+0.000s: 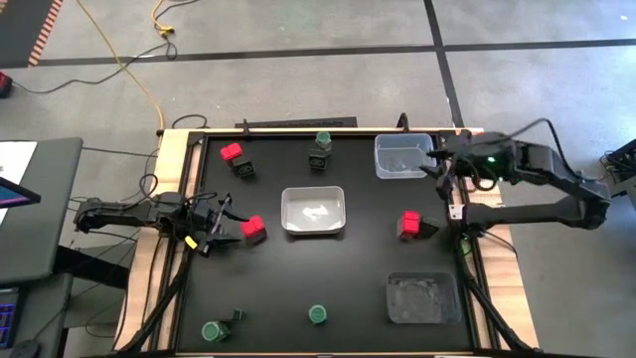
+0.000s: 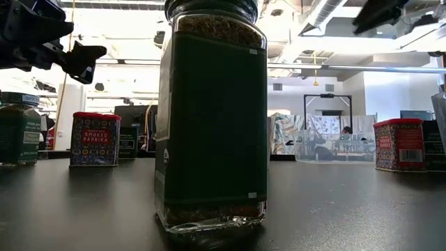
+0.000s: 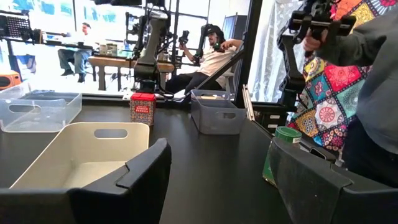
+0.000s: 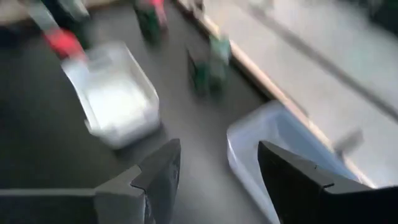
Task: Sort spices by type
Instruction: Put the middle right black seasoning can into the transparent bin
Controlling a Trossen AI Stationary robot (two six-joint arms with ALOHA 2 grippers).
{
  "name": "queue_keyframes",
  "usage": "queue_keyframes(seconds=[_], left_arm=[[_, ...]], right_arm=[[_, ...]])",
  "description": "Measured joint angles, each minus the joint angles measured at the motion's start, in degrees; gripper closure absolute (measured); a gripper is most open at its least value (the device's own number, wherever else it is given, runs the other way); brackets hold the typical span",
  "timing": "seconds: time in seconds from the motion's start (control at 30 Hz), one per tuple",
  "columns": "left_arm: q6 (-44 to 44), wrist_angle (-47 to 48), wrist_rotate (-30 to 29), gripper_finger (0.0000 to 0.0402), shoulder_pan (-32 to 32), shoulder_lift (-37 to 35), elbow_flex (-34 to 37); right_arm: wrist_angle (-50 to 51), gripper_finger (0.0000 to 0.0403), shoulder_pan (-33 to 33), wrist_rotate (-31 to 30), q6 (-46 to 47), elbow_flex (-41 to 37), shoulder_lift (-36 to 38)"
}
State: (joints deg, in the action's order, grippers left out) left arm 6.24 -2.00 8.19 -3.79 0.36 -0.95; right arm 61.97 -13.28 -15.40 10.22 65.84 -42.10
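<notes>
A: Well, starting big: black table (image 1: 358, 268). Three trays on top?

B: Yes. White tray (image 1: 313, 211) in the middle. Clear tray (image 1: 402, 156) at the top right of the high view. Grey tray (image 1: 422, 298) at the bottom right.

A: And the left gripper (image 1: 221, 227)?

B: Up off the table, left of the white tray, just beside a first red box (image 1: 254, 230). Left fingers (image 3: 143, 180) about half open. Nothing between them. Not touching that box.

A: Right gripper (image 1: 440, 169)?

B: Over the right edge of the clear tray. Right fingers (image 4: 155, 174) partly open too. Holding nothing.

A: Now the small spices?

B: Still spread all over. Second red box (image 1: 232, 152) near the top left, with a dark tin (image 1: 243, 170) just beside. Third red box (image 1: 408, 224) right of the white tray, with a dark green tin right beside it. Top jar (image 1: 320, 149) with a green lid, above the white tray. Corner jar (image 1: 212, 330) at the bottom left. Middle jar (image 1: 317, 314) along the bottom edge, standing upright.
</notes>
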Motion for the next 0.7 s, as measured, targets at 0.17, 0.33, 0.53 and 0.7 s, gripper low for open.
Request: queue_keyframes(seconds=[0.17,0.33,0.53,0.7], left_arm=[[0.0,0.0,0.0,0.0143,0.0,0.0,0.0],[0.0,0.0,0.0,0.0143,0.0,0.0,0.0],[0.0,0.0,0.0,0.0143,0.0,0.0,0.0],[0.0,0.0,0.0,0.0143,0.0,0.0,0.0]], right_arm=[[18.7,0.0159,-0.7,0.5,5.9,3.2,-5.8],[27.5,0.0159,0.2,0.7,7.7,3.2,-7.8],[27.5,0.0159,3.1,0.7,9.3,3.2,-5.4],[27.3,0.0159,5.0,0.7,11.9,-3.1,-1.6]])
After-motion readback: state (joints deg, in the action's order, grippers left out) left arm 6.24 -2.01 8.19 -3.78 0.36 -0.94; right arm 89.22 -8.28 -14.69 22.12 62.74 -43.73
